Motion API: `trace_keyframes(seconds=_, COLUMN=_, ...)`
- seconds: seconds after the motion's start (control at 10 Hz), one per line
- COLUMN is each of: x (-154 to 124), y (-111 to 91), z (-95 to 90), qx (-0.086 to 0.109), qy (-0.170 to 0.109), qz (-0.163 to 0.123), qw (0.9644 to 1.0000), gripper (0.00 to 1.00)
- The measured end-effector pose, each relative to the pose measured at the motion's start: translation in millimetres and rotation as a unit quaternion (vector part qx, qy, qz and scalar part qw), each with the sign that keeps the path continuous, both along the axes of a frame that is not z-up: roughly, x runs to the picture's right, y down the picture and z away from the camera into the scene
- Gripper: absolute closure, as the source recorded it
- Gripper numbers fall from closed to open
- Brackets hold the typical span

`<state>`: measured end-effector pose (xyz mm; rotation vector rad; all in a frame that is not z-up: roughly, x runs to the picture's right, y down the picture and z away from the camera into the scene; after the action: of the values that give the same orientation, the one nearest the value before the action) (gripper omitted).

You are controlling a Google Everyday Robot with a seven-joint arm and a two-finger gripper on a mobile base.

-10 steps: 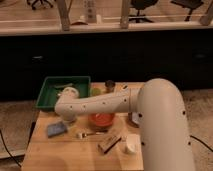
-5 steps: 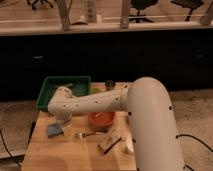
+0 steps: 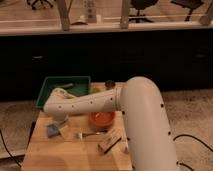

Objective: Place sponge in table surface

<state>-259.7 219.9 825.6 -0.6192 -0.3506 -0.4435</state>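
Apparently the placing step has not begun: the sponge point(image 3: 53, 130) lies flat on the table surface point(image 3: 50, 152), near its left edge. The gripper point(image 3: 59, 121) hangs just above it. Next it should line up with the sponge, lower and grasp it.

I read no legible text; my gripper point(image 3: 61, 121), apparently above the sponge point(image 3: 53, 131), bears none.
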Motion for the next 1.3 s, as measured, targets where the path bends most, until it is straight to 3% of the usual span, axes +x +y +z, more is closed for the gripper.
trace_keyframes(seconds=0.3, x=-6.9, y=4.3, z=2.7, qx=-0.005, qy=-0.004, qz=-0.005, qw=1.0000, gripper=0.22)
trace_keyframes(seconds=1.1, x=-12.3, y=5.1, z=5.9, qx=-0.002, qy=-0.004, qz=-0.010, qw=0.9999, gripper=0.98)
trace_keyframes(seconds=1.3, x=-12.0, y=4.5, z=5.9, qx=-0.001, qy=-0.005, qz=-0.011, qw=0.9999, gripper=1.00)
